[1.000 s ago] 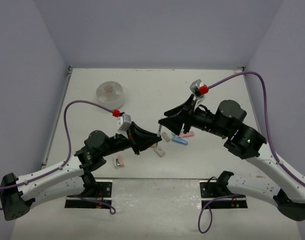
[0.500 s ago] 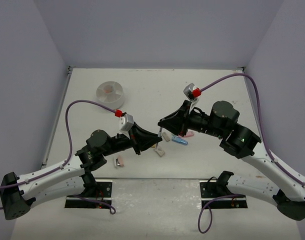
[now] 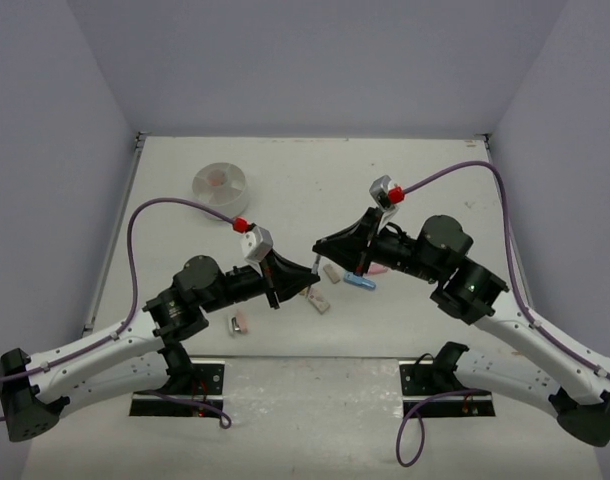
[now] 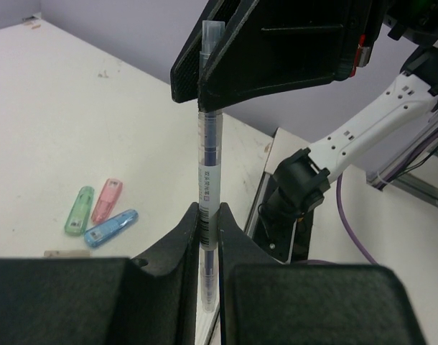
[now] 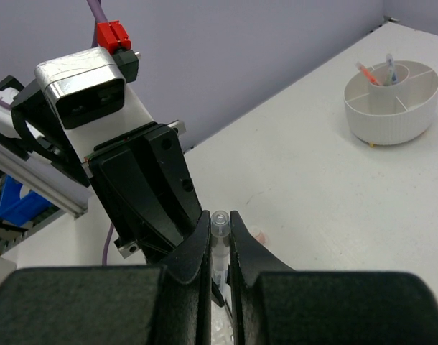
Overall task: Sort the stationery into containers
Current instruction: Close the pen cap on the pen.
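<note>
A clear pen with blue ink stands upright between the two arms above the table. My left gripper is shut on its lower barrel. My right gripper is shut on its clear cap end. From above, the left gripper and the right gripper meet tip to tip. The round white divided dish sits at the far left; the right wrist view shows an orange pen and a blue pen standing in the dish.
Green, pink and blue capsule pieces lie on the table below the grippers. Small erasers lie near them, and a small stapler lies by the left arm. Purple walls enclose the table.
My right gripper came down and left onto the pen's top end and closed on it. The left gripper kept its hold and shifted slightly right.
</note>
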Robot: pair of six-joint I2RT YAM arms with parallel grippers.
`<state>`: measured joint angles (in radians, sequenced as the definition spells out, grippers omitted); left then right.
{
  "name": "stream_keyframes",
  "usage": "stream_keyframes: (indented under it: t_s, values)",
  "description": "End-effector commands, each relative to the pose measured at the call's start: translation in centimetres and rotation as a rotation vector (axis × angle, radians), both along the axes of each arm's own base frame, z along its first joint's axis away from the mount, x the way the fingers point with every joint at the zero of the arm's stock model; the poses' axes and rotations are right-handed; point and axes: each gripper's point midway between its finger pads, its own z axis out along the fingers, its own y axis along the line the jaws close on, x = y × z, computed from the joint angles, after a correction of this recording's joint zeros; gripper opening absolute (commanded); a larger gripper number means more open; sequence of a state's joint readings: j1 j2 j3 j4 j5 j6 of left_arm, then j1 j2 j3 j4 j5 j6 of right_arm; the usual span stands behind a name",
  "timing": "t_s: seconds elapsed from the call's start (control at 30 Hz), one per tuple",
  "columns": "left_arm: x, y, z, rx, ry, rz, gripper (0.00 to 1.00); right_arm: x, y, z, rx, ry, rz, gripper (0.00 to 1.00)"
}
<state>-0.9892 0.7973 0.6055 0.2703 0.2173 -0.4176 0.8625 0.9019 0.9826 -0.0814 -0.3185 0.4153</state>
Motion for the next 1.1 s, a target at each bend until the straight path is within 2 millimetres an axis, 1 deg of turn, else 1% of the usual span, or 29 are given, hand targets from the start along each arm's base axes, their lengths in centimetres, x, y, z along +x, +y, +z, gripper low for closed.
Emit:
stream_keyframes:
  t_s: [0.0,0.1,0.2,0.27,0.4,0.47,0.57,0.6,0.73,0.83,0.9,0.97,1.07]
  values:
    - [0.6,2.2,9.8,-0.195,-0.181,0.094,0.00,-1.0,0.8,-5.0,-0.057,0.105,0.054,0.00]
    - [0.2,2.8,11.4,-0.229,-0.207,0.092,0.00,-0.5,1.3,-7.0,-0.089,0.134,0.049,0.00]
    - [0.3,4.1,12.9,-0.262,-0.230,0.138,0.00,-0.3,1.9,-9.2,-0.119,0.181,0.057,0.00]
    - [0.2,4.7,13.7,-0.283,-0.245,0.155,0.00,-0.2,2.1,-10.2,-0.128,0.199,0.061,0.00]
    - [-0.2,4.6,15.1,-0.298,-0.266,0.136,0.00,0.3,2.9,-12.4,-0.151,0.228,0.067,0.00]
    - [-0.1,4.5,15.8,-0.299,-0.274,0.137,0.00,0.4,3.5,-13.9,-0.177,0.261,0.084,0.00]
    - [0.1,5.3,16.9,-0.324,-0.291,0.170,0.00,0.3,3.8,-15.1,-0.185,0.284,0.099,0.00]
    - [0.0,5.4,17.0,-0.324,-0.295,0.171,0.00,0.3,3.9,-15.3,-0.189,0.287,0.099,0.00]
    - [-0.2,6.0,18.4,-0.338,-0.332,0.184,0.00,0.4,4.2,-16.9,-0.228,0.320,0.102,0.00]
    - [0.4,7.0,19.0,-0.338,-0.335,0.240,0.00,0.4,4.1,-17.6,-0.251,0.331,0.097,0.00]
    - [0.2,7.4,19.5,-0.346,-0.345,0.244,0.00,0.3,4.0,-17.7,-0.251,0.330,0.092,0.00]
    - [0.0,7.2,19.5,-0.345,-0.349,0.229,0.00,0.4,4.0,-17.7,-0.248,0.333,0.088,0.00]
    - [0.0,6.1,18.2,-0.312,-0.332,0.193,0.00,0.6,4.0,-16.6,-0.224,0.319,0.075,0.00]
